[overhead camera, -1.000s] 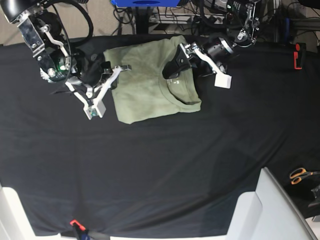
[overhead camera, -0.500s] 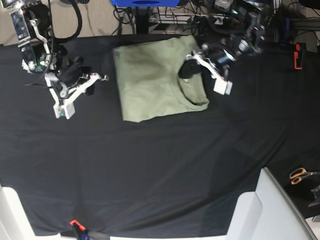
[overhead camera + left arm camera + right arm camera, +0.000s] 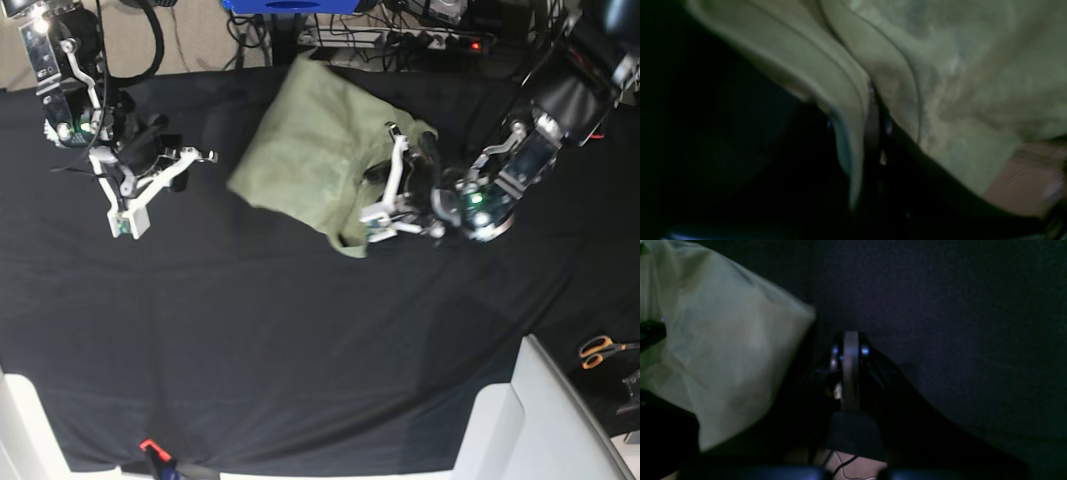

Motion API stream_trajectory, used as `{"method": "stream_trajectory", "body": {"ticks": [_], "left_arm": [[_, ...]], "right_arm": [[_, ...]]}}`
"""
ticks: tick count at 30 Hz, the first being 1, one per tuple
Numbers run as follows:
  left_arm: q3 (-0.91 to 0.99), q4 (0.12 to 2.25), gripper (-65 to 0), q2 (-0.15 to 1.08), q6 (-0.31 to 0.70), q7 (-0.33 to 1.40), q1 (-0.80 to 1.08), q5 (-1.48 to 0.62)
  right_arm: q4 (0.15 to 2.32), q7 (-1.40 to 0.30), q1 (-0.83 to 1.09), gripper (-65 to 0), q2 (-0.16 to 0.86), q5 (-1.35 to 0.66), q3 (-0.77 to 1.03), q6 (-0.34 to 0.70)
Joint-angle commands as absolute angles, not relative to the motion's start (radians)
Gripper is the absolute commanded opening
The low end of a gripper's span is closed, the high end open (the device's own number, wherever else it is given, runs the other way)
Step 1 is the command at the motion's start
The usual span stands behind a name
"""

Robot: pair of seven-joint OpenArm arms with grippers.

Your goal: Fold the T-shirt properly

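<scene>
Off to the far right of the black table cloth point(image 3: 300, 350), a pair of orange-handled scissors point(image 3: 598, 349) lies well apart from the work, and one small red clip point(image 3: 149, 446) sits at the near edge; cables and a blue frame crowd the floor behind. One T-shirt point(image 3: 310, 150) lies toward the back middle, rumpled, one side lifted off the cloth. Two arms flank it. From the base view the left gripper point(image 3: 392, 190) is buried in the raised edge; its wrist camera shows what that view hides: the jaws nipped together on a seamed fold of the T-shirt point(image 3: 853, 100). Over on the other side, the right gripper point(image 3: 195, 157) hovers beside the shirt, apart from it, and its wrist view shows the jaws point(image 3: 850, 350) pressed together on nothing, bare cloth beneath.
</scene>
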State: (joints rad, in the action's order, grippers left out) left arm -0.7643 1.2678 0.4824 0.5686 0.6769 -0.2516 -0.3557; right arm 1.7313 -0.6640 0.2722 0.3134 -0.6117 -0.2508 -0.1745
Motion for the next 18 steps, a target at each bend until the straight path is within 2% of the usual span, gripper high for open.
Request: {"method": "stream_trajectory", "body": {"ticks": [1, 4, 10, 16, 18], "left_arm": [[-0.791, 1.268, -65.0, 0.484, 0.552, 0.693, -0.277, -0.277], [-0.852, 1.268, -65.0, 0.475, 0.553, 0.693, -0.325, -0.142], [-0.869, 1.216, -65.0, 0.377, 0.553, 0.687, -0.389, 0.09], [-0.871, 1.191, -65.0, 0.286, 0.556, 0.538, -0.397, 0.341], [-0.871, 1.191, -65.0, 0.26, 0.59, 0.516, -0.397, 0.403]], "right_arm": [[1.747, -0.648, 0.266, -65.0, 0.321, -0.618, -0.246, -0.17], [1.747, -0.65, 0.268, -65.0, 0.321, -0.618, -0.243, -0.17], [1.747, -0.65, 0.265, -65.0, 0.321, -0.618, -0.24, -0.171], [1.747, -0.65, 0.263, -65.0, 0.321, -0.618, -0.237, -0.173], [1.745, -0.65, 0.262, -65.0, 0.321, -0.615, -0.237, -0.173]]}}
